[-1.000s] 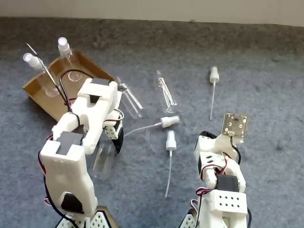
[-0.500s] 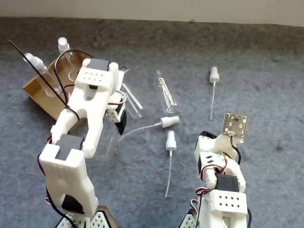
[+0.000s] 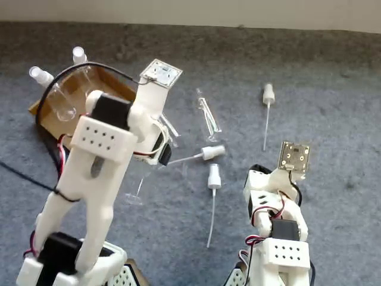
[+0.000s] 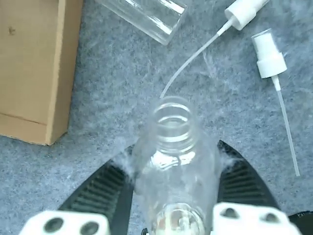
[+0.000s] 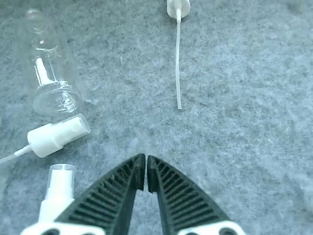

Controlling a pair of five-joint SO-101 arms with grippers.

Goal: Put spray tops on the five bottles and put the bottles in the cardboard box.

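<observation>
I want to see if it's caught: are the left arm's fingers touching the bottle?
Touching. The left wrist view shows both fingers pressed against the sides of the bottle, with no gap.

grey carpet-like table cover (image 3: 333, 77), pale wall (image 3: 190, 11) behind

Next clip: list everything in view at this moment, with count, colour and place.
cardboard box: one, brown, far left of the table.
capped bottles: two, clear with white tops, in the cardboard box.
held bottle: one, clear, open neck, between the left arm's jaws.
lying bottles: two, clear, one beside the box, one near the middle.
loose spray tops: three, white with long tubes, on the cloth from the middle to the right.
cloth: one, grey, covering the table.
left arm: one, white, by the box, jaws shut on the held bottle.
right arm: one, white, near edge, jaws shut on nothing.
</observation>
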